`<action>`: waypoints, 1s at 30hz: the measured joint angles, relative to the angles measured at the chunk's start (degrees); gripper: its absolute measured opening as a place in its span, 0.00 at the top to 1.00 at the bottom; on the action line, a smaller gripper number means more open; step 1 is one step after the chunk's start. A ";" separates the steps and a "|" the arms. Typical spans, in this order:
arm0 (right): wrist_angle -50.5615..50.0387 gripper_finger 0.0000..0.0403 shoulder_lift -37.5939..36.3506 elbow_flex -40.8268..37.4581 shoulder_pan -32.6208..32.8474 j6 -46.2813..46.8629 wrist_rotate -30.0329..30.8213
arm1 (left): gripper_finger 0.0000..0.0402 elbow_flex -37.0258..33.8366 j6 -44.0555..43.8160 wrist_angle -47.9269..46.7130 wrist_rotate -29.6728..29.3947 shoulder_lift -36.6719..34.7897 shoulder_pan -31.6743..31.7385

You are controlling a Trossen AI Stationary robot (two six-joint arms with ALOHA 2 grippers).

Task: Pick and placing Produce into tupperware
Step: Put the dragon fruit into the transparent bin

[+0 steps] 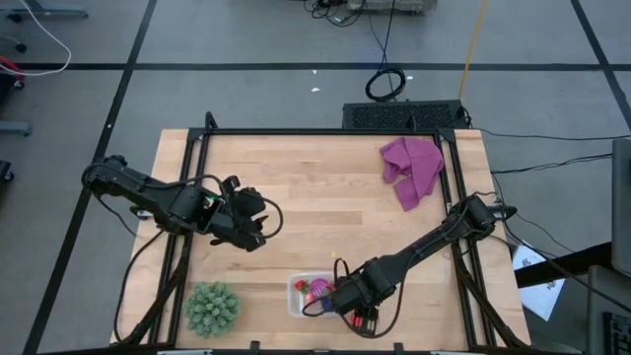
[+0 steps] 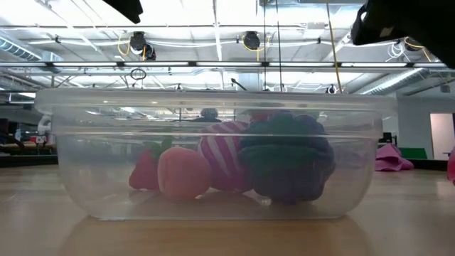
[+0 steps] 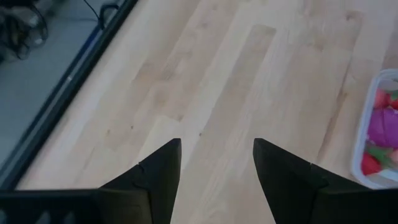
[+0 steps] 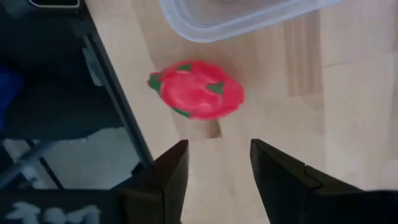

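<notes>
The clear tupperware (image 1: 296,296) stands near the table's near edge and holds strawberries (image 2: 181,171), a striped magenta ball (image 2: 222,160) and a dark purple grape bunch (image 2: 288,167). A red toy fruit with green flecks (image 4: 196,90) lies on the wood beside the box (image 4: 236,15), close to the near edge. My right gripper (image 4: 217,155) is open and empty above that fruit, just right of the box (image 1: 345,296). My left gripper (image 3: 217,149) is open and empty over bare wood at the table's left-middle (image 1: 246,222), the box (image 3: 379,130) ahead of it.
A spiky green ball (image 1: 212,308) sits at the near left, left of the tupperware. A purple cloth (image 1: 412,168) lies crumpled at the far right. The table's black frame edge (image 4: 115,99) runs close beside the red fruit. Bare wood spans the table's middle.
</notes>
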 joint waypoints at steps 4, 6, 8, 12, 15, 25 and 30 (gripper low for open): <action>1.33 0.59 0.00 0.00 0.20 4.72 -1.06 | 0.48 0.00 1.33 -0.08 -1.67 0.00 0.33; 2.39 0.57 0.00 0.00 0.15 7.24 -2.40 | 0.48 0.00 1.55 -0.30 -1.94 0.00 0.55; 3.49 0.54 0.00 0.00 -0.04 8.74 -3.54 | 0.48 0.00 2.26 -0.48 -1.99 0.00 0.74; 4.08 0.50 0.00 0.00 -0.28 11.45 -4.49 | 0.48 0.00 4.25 -0.48 -2.45 0.00 1.22; 4.93 0.47 0.00 0.00 -0.28 11.57 -4.46 | 0.48 0.00 5.48 -0.50 -2.97 0.00 1.68; 6.08 0.47 0.00 0.00 -0.38 4.39 -4.14 | 0.48 0.00 8.80 -0.54 -2.95 0.00 3.54; 10.27 0.47 0.00 0.00 -0.50 2.31 -4.02 | 0.48 0.00 9.73 -0.70 -2.92 0.00 3.56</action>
